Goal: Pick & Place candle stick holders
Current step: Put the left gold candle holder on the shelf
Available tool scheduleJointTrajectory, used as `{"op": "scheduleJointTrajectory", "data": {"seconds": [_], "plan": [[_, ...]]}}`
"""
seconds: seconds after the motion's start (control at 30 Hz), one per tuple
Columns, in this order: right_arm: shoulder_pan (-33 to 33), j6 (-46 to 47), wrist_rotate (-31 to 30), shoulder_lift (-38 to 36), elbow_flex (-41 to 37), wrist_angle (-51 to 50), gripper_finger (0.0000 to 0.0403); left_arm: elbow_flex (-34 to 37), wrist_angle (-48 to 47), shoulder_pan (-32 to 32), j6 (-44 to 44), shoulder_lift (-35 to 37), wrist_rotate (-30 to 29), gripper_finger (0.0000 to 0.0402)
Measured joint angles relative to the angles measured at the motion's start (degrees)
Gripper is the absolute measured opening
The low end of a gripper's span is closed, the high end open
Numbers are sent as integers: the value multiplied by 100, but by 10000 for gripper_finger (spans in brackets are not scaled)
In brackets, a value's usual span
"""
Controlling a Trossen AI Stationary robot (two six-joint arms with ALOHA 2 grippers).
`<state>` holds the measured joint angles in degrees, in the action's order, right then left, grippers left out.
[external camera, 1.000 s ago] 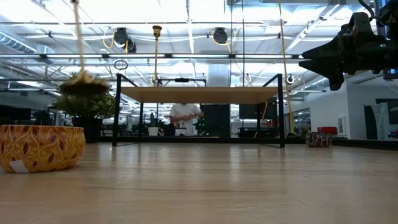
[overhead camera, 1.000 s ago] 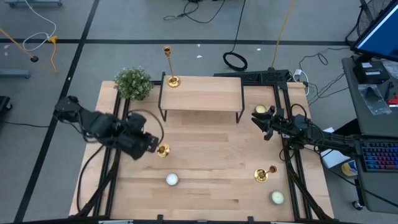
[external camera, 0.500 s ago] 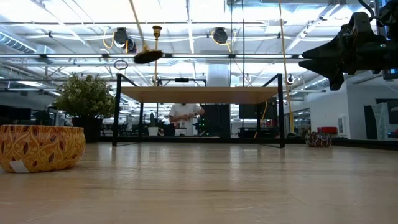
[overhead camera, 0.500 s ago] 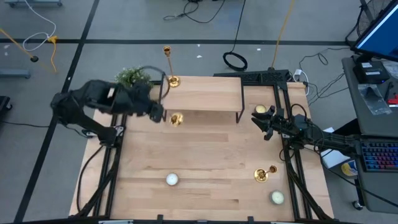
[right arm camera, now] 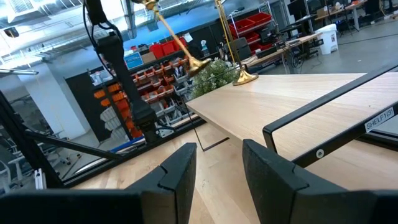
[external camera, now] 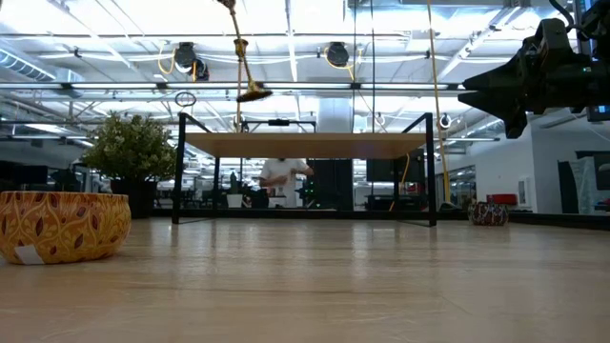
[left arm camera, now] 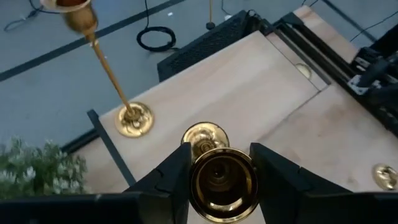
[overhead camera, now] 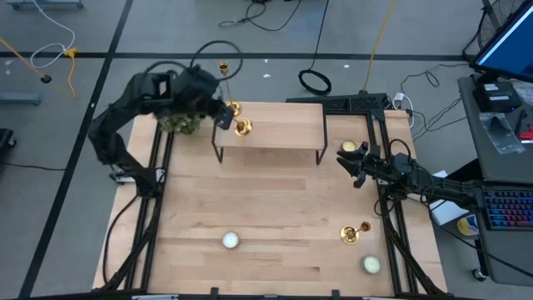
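A light wooden table is seen from above, with a raised wooden shelf on black legs along its far edge. The left gripper is held in the air over the shelf's left end, closed on the stem of a gold candlestick holder, whose base hangs tilted above the shelf top. A taller gold candlestick holder stands upright at the shelf's far left corner, beside a small bushy plant. A third gold candlestick holder is set near the table's right edge. The right gripper is held near that edge, fingers parted and empty.
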<state>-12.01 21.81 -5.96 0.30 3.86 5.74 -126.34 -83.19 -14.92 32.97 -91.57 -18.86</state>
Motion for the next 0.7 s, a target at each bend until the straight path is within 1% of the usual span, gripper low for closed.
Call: {"op": "scheduleJointTrajectory", "data": {"seconds": [0.17,0.27,0.37,0.47,0.6,0.7], "plan": [[0,2,0,0,1,0,126,-384,-502,-510,-256,-446,250,152],[-1,2,0,0,1,-2,126,-493,-703,-728,-390,-635,281,152],[-1,1,0,0,1,-10,126,-495,-663,-915,-536,-662,483,141],[0,0,0,0,2,-22,126,-504,-671,-1041,-589,-665,559,141],[0,-66,0,0,2,-26,126,-501,-681,-1197,-632,-686,585,159],[-1,-149,0,0,0,-28,126,-501,-677,-1256,-747,-700,590,162]]}}
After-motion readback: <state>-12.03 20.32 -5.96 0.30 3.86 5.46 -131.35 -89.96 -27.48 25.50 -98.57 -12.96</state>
